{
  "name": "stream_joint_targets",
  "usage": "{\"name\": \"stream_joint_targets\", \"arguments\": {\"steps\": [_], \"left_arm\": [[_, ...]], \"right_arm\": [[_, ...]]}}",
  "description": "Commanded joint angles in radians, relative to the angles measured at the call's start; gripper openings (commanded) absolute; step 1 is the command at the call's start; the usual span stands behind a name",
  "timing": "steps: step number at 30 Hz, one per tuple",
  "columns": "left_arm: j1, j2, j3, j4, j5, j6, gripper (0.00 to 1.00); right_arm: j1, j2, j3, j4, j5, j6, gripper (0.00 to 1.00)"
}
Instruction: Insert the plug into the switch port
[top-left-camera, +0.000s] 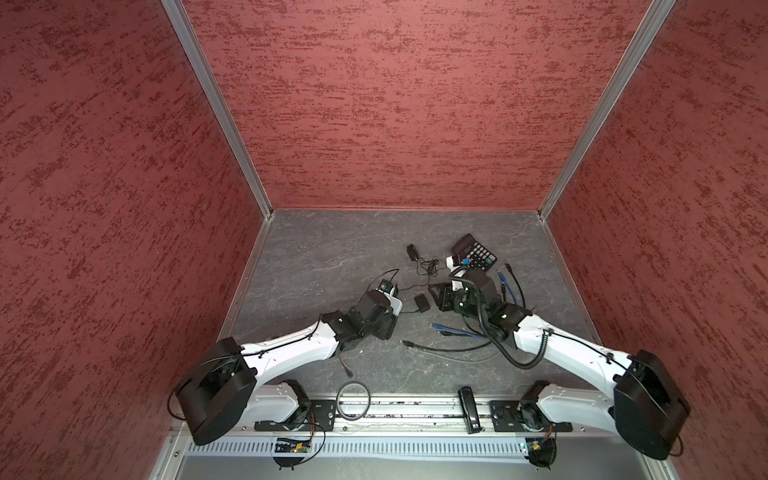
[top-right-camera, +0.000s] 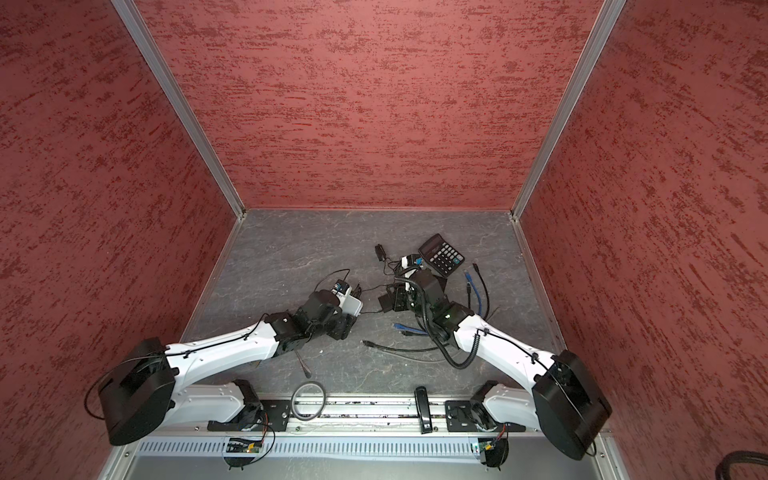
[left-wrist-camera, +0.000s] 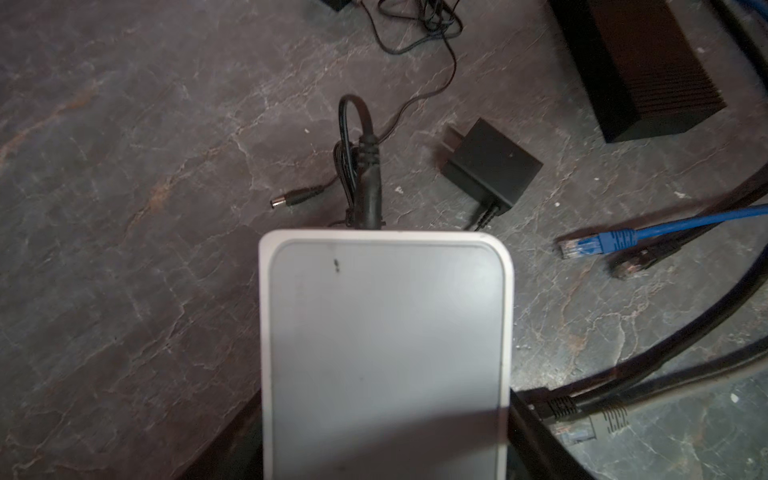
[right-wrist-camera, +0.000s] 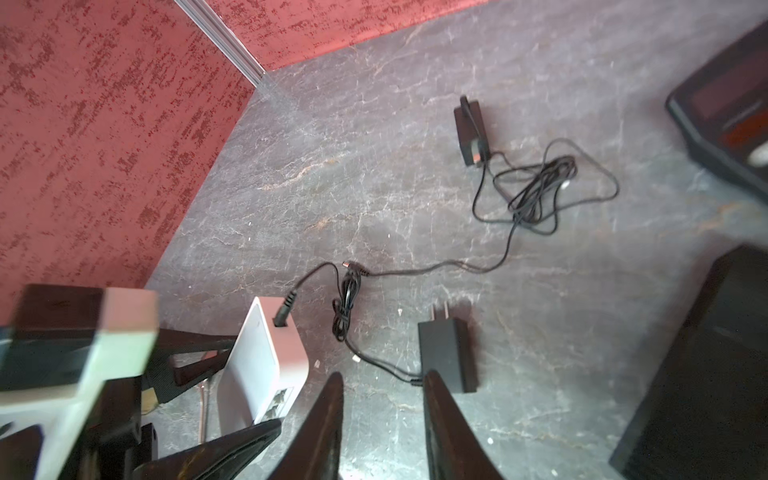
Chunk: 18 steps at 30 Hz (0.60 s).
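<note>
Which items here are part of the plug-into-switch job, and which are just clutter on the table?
Job: white switch; barrel plug, seated in its port; that plug's power adapter.

Lying about: calculator; blue network cable; second adapter with its loose plug; black box.

a black plug (left-wrist-camera: 368, 183) is seen set against the edge of the white switch (left-wrist-camera: 382, 332); a barrel connector (left-wrist-camera: 297, 197) and black adapter (left-wrist-camera: 490, 166) are laid nearby.
</note>
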<state>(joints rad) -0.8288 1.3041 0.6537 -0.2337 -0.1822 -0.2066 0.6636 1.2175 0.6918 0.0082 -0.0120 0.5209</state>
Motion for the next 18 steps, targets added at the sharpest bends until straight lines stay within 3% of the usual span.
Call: {"name": "stream_joint_targets", "arguments": {"steps": [1,9,18], "left_arm": [[0.010,0.046,0.053,-0.107,0.027,-0.051,0.42],[0.009,0.138,0.099,-0.159,0.043,-0.060,0.42],[-0.014,0.261,0.161,-0.183,0.000,-0.048,0.42]], "right_arm": [[-0.010,-0.017,0.022,-0.060,0.042,-0.040,0.37],[-0.014,0.030,0.017,-0.062,0.014,-0.042,0.40],[-0.021,0.047,0.033,-0.073,0.057,-0.097,0.44]]}}
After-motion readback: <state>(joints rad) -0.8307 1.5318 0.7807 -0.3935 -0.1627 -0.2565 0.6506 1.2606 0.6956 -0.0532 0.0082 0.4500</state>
